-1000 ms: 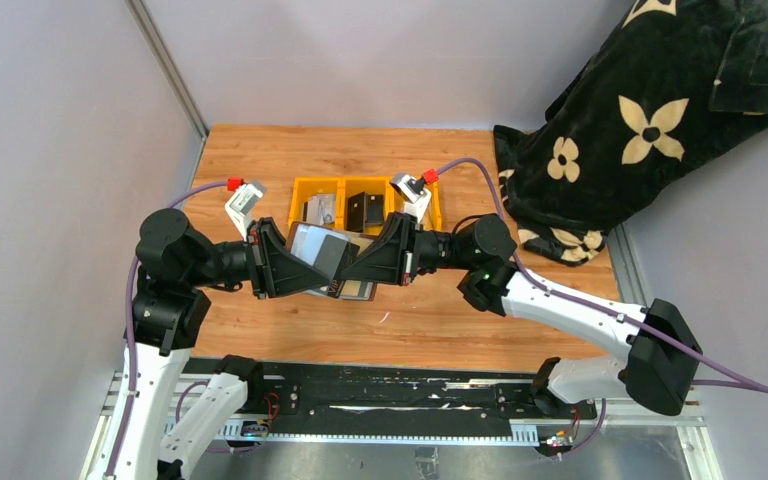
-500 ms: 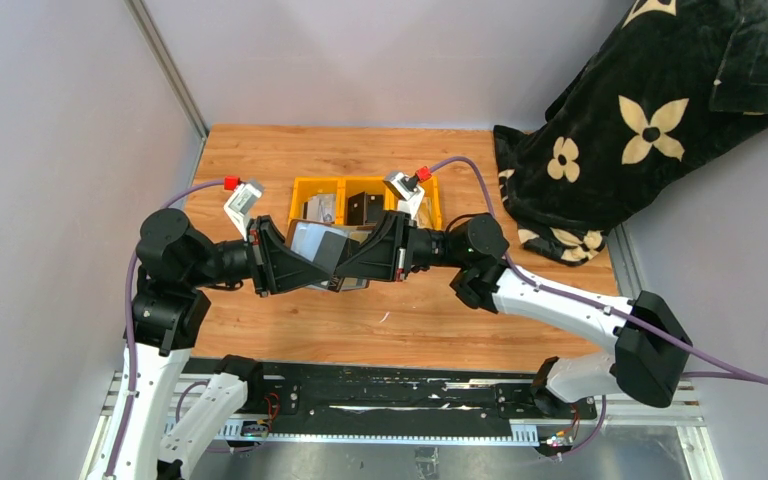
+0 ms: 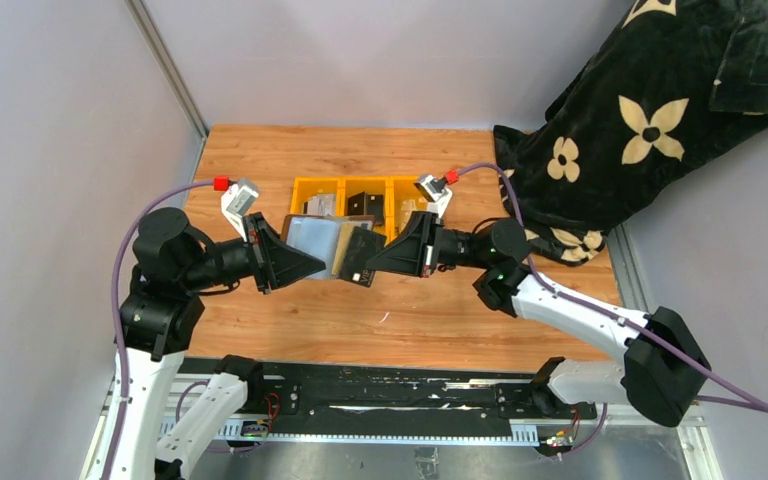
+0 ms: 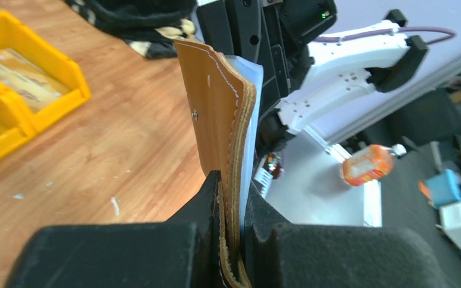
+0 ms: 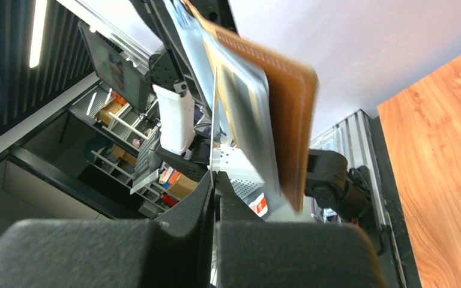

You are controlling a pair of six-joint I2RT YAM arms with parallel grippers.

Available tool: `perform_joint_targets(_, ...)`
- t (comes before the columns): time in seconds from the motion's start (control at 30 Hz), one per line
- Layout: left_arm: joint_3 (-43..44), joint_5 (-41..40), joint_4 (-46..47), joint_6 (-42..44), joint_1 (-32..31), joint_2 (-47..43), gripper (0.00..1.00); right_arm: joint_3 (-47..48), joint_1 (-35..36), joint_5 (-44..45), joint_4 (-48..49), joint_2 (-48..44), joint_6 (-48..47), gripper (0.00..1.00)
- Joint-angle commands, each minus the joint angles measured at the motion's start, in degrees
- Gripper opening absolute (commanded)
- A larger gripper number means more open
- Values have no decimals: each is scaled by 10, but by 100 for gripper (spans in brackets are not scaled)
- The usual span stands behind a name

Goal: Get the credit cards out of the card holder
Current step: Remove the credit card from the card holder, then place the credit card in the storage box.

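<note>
Your left gripper is clamped on the holder's brown edge; the holder hangs above the table, open, grey inside up; your right gripper is pinched tight on a dark card at the holder's right edge, whether clear of the pocket you can't tell; yellow bins sit just behind; a flowered blanket lies far right.

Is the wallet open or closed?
Open. The card holder shows its grey inside from above; the left gripper clamps one edge, and the right gripper pinches a card.
</note>
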Motion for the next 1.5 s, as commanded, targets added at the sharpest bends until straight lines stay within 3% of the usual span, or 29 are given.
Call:
perform_joint_targets(0.0,32,-110,-38,87,-2,-8,0,-26,-67,-65,-48,-32,2,0)
perform_joint_targets(0.13,33,-218,-61,142,-2,-16,0,-37,-143,-82,-135,-60,-41,0)
perform_joint_targets(0.27,28,-257,-84,191,-2,-18,0,60,-166,-6,-476,-59,-263,0)
perform_joint_targets(0.37,19,-244,-90,196,-2,-19,0,123,-166,50,-572,-2,-332,0)
perform_joint_targets(0.83,12,-187,-101,192,-2,-26,1,467,-165,125,-736,412,-426,0)
perform_joint_targets(1.2,11,-124,-79,172,-2,-32,1,618,-137,207,-788,553,-428,0)
perform_joint_targets(1.37,12,-95,-70,167,-2,-36,0,647,-130,245,-796,577,-427,12)
perform_joint_targets(1.47,14,-87,-68,164,-2,-36,0,653,-128,256,-802,569,-428,29)
